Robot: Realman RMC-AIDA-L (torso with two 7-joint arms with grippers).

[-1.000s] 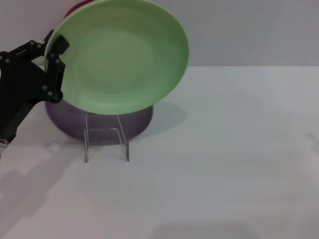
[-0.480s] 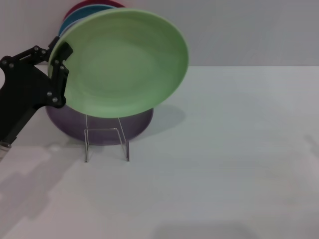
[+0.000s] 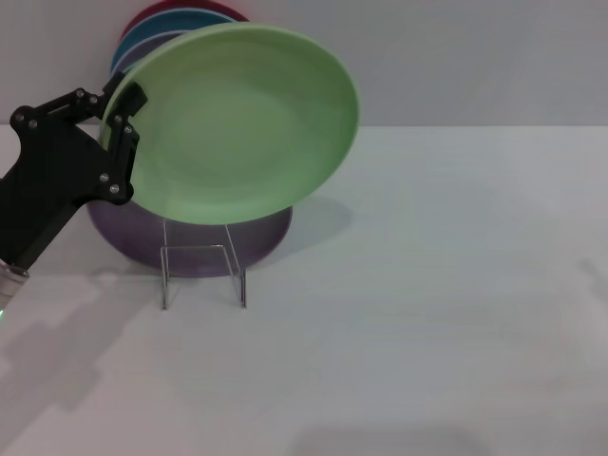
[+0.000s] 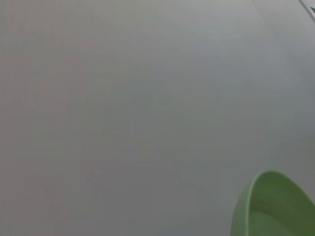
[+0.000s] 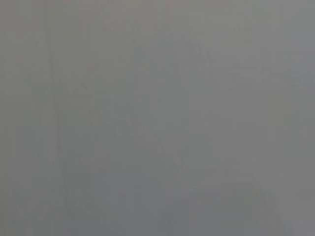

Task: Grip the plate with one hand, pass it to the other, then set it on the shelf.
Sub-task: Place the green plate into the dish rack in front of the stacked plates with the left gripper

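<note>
Above wire shelf (image 3: pixel 202 275), left claw (image 3: pixel 122 128) pinching matte round plate (image 3: pixel 237 123)

Only the left arm shows, at the table's left edge in the head view. Its left pincer (image 3: pixel 122 128) is matte black, built of flat, angular plates joined as linkages, with small silvery screw heads dotting the joints. The fingers (image 3: pixel 124 144) are short black blocks with squared ends. Behind them a broad black housing narrows towards the wrist, where a sliver of silver-grey metal shows. No cables or markings can be made out.
</note>
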